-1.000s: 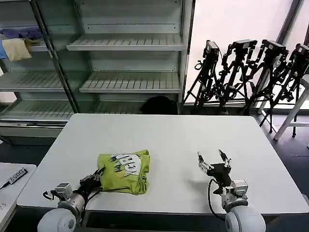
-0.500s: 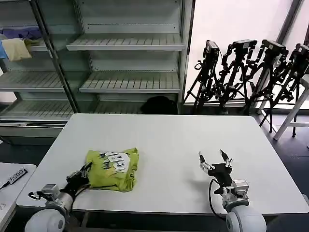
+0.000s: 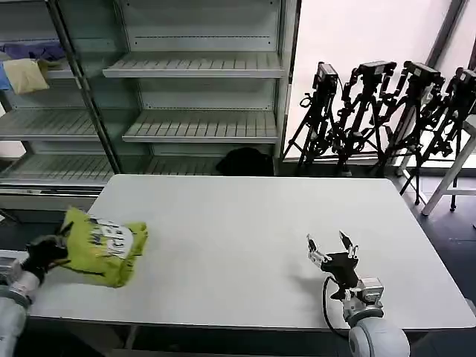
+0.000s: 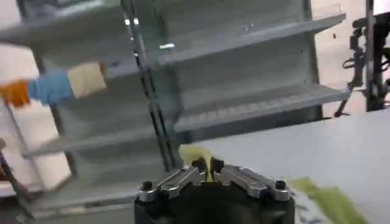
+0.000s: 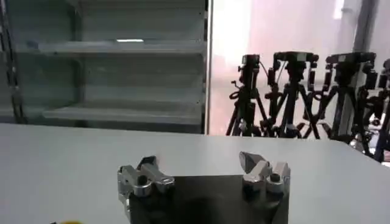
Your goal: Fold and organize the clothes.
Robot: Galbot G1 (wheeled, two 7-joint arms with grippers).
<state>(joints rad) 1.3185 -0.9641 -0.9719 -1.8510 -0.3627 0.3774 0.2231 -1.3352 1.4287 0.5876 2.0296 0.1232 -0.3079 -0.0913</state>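
The folded lime yellow-green cotton T-shirt (image 3: 103,249), its white-and-dark cartoon print facing up, sits at the left edge of the white rectangular surface (image 3: 245,230), bunched into a thick bundle with its outer end raised and jutting out past that edge. My left pincer (image 3: 50,251) is clamped on that raised end, out beyond the left rim of the surface; in my left wrist view the two metal fingers (image 4: 183,177) meet at their tips with a strip of the yellow-green fabric (image 4: 196,155) pinched between them, and more of the shirt shows below and beside the pincer (image 4: 208,164).

My right pincer (image 3: 332,249) hovers low over the near right part of the surface, well apart from the shirt, its fingers spread apart with nothing between them; the right wrist view shows the same gap (image 5: 204,173) over bare white surface.

Behind the surface stands a grey metal shelving unit (image 3: 201,123). On its upper left shelf lie a pale yellow cloth (image 3: 25,75) and a blue-purple cloth (image 3: 33,50) just above it. To the right, by the bright window, a row of black camera tripods (image 3: 379,111) stands on the floor.
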